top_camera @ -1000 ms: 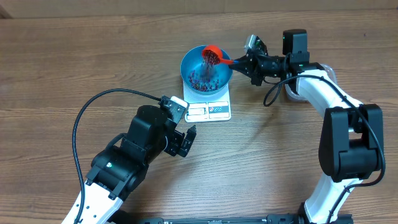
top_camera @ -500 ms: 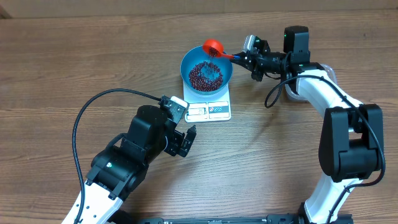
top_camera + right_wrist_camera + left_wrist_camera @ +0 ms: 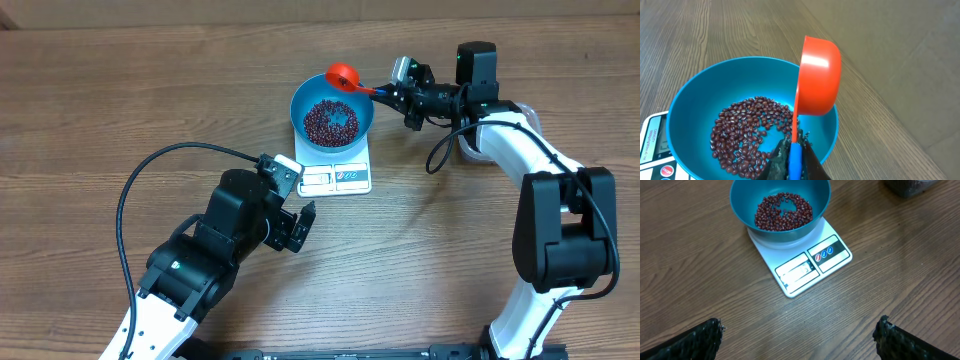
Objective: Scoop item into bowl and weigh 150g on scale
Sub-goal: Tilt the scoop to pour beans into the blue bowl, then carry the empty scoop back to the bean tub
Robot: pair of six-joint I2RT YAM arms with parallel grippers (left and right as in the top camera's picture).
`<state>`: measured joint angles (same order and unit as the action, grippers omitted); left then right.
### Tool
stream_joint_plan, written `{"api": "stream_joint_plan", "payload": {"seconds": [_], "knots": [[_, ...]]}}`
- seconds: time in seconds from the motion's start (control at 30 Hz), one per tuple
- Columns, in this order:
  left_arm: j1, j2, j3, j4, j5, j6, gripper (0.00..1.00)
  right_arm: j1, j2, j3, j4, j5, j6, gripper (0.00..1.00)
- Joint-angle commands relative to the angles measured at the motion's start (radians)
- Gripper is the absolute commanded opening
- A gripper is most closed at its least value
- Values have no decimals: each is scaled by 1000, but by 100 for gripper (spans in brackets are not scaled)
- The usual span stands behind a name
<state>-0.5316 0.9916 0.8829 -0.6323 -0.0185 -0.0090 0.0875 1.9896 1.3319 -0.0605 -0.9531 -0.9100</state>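
The blue bowl (image 3: 332,118) stands on the white scale (image 3: 337,176) and holds a layer of dark red beans (image 3: 330,120). My right gripper (image 3: 388,93) is shut on the blue handle of a red scoop (image 3: 343,76). The scoop is tipped on its side over the bowl's far right rim, its back to the right wrist camera (image 3: 816,76). In the left wrist view the bowl (image 3: 780,202), beans (image 3: 783,212) and scale (image 3: 807,265) lie ahead. My left gripper (image 3: 800,335) is open above bare table, near the scale's front.
The scale's display and buttons (image 3: 337,178) face the left arm. A clear tub with dark contents (image 3: 907,185) shows at the top right of the left wrist view. In the overhead view it is mostly hidden behind the right arm (image 3: 505,140).
A second ago the scoop was over the bowl's far right part, pouring beans. It has since drawn back to the far right rim, and the beans have settled. The left arm has not moved.
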Motion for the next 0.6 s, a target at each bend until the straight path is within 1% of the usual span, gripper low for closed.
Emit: {"api": "stream_joint_plan", "payload": {"seconds": [0.0,0.17,0.3,0.33,0.37,0.43,0.57], "knots": [[-6,2,-6,0,12,-16,100,5,-48,-3,3,-1,-11,4],[-6,2,-6,0,12,-16,100,5,-94,-3,2,-5,-11,4],[-6,2,-6,0,12,-16,100,5,-124,-3,-7,-52,-14,4],[-6,2,-6,0,12,-17,100,5,-125,-3,-7,0,-64,4],[-6,2,-6,0,12,-16,99,5,-125,-3,-7,41,-84,4],[-6,2,-6,0,12,-17,100,5,-125,-3,-10,66,-85,4],[-6,2,-6,0,12,-16,100,8,-125,-3,-84,-37,-87,4]]}}
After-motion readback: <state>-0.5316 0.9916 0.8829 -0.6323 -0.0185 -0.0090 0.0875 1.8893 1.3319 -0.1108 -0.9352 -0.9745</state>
